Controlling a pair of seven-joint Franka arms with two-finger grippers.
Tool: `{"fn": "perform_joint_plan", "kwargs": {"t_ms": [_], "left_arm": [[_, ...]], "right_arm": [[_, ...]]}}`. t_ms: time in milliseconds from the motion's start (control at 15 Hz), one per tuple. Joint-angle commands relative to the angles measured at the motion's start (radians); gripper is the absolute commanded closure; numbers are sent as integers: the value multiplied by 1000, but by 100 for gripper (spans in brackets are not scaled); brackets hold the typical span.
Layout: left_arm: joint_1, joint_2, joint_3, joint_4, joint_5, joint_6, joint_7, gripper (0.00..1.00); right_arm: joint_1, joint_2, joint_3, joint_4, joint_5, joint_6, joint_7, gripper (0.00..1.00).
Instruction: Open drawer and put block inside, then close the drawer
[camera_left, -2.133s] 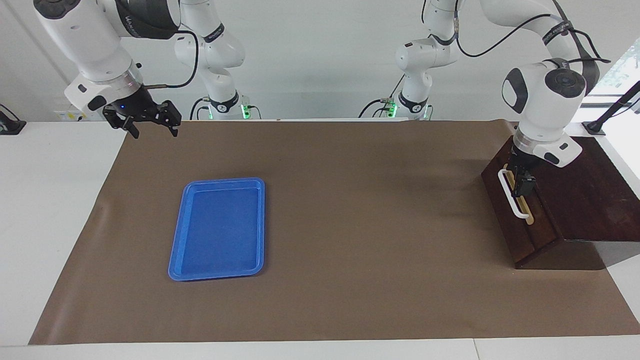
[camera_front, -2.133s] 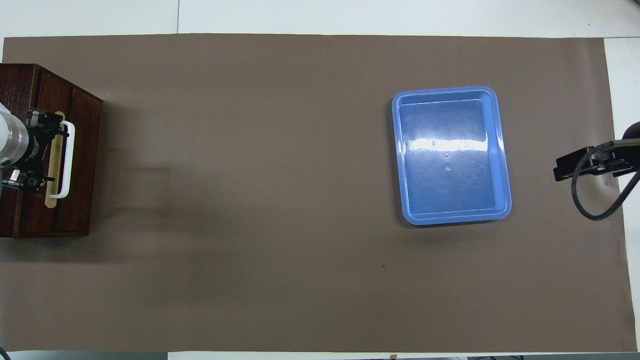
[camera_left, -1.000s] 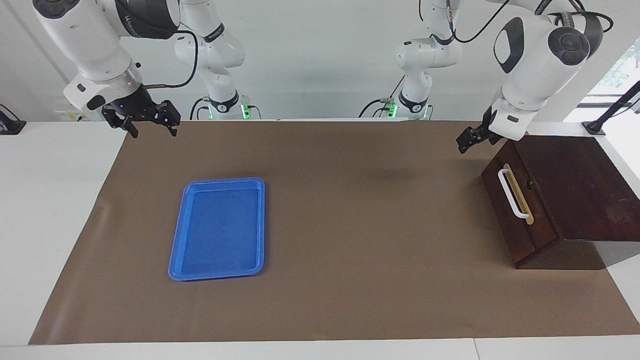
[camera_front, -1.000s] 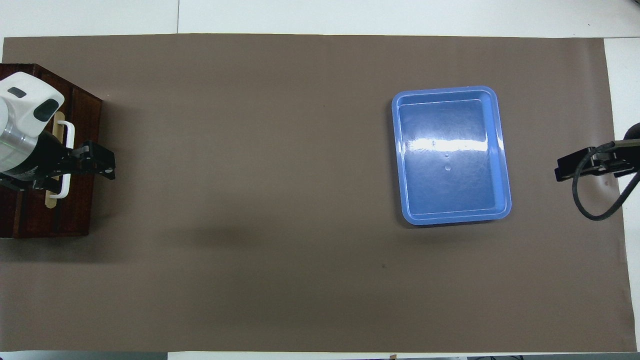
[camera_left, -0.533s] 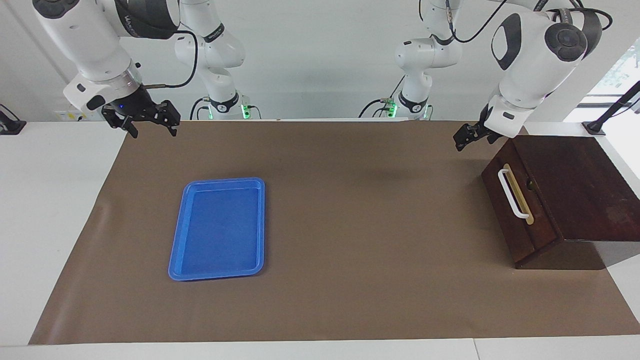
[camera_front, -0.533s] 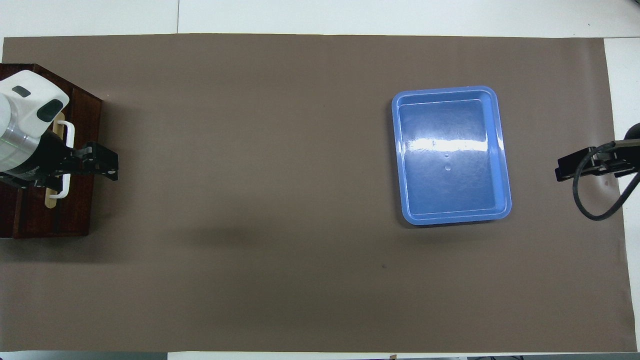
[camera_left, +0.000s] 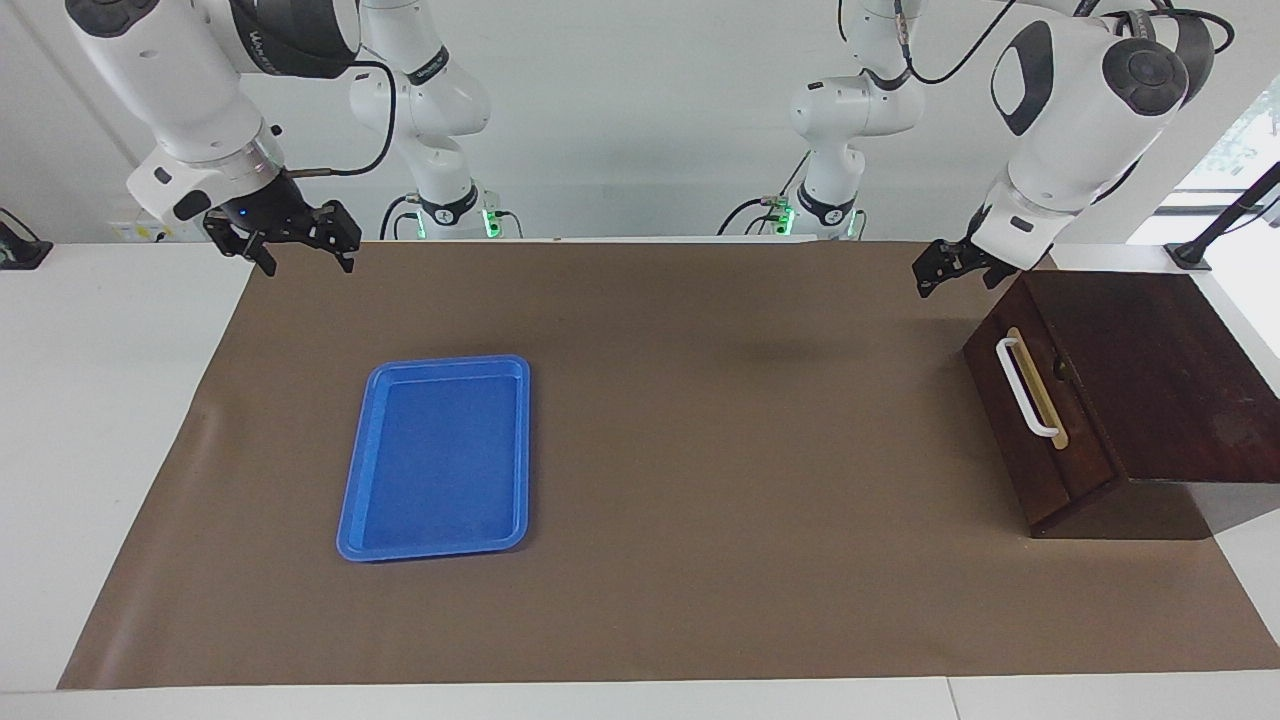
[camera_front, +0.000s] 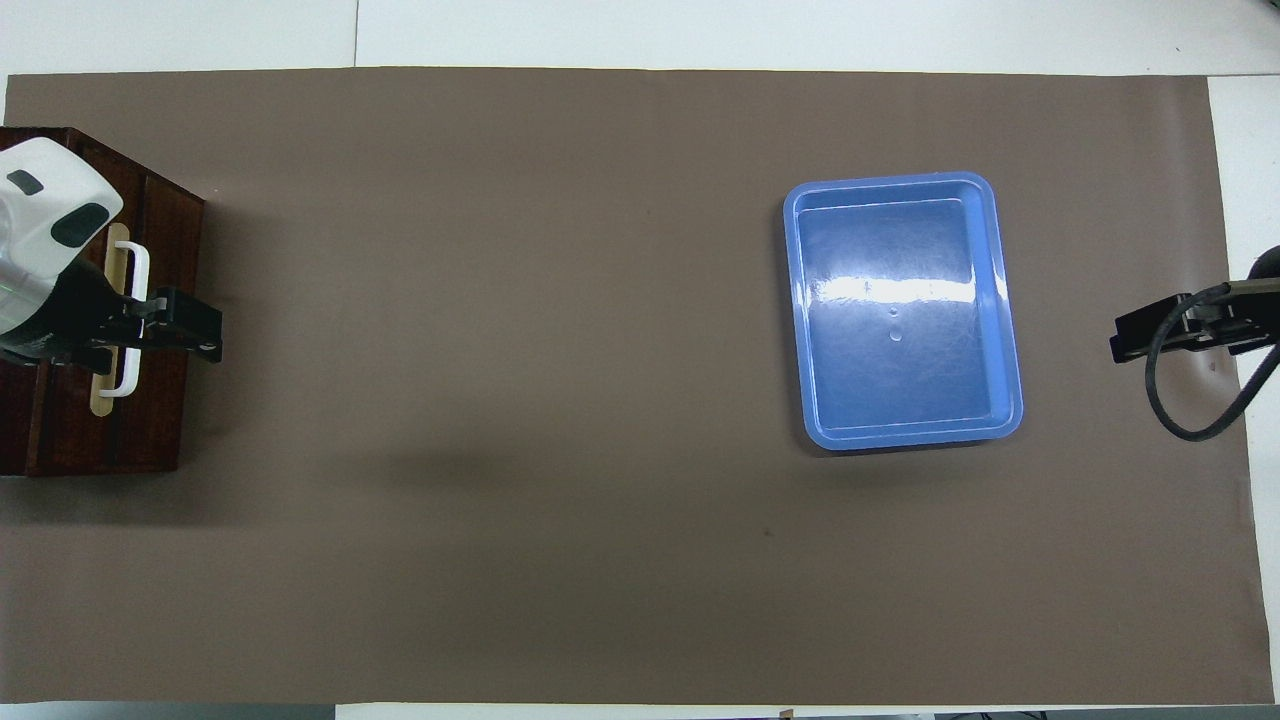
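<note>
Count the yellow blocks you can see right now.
0. No yellow block shows on the mat, in the blue tray or in either gripper. One may be hidden inside the closed drawer.

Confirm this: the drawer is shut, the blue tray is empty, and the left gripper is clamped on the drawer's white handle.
Not quite. The left gripper is not on the handle; the facing view shows it open in the air, clear of the box, holding nothing. The rest stands: the drawer is shut and the blue tray is empty.
</note>
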Motion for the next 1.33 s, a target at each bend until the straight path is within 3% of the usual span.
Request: {"fn": "perform_joint_plan", "kwargs": {"t_ms": [0,1267], "left_arm": [[-17,-1,13,34,-2,-24,17,0],[-13,0,22,65,-28,13,37,0]], "right_arm": [[-15,-19,11,-16,-14,2,-12,0],[-18,-18,11,-15,-12,2,-16,0]]}}
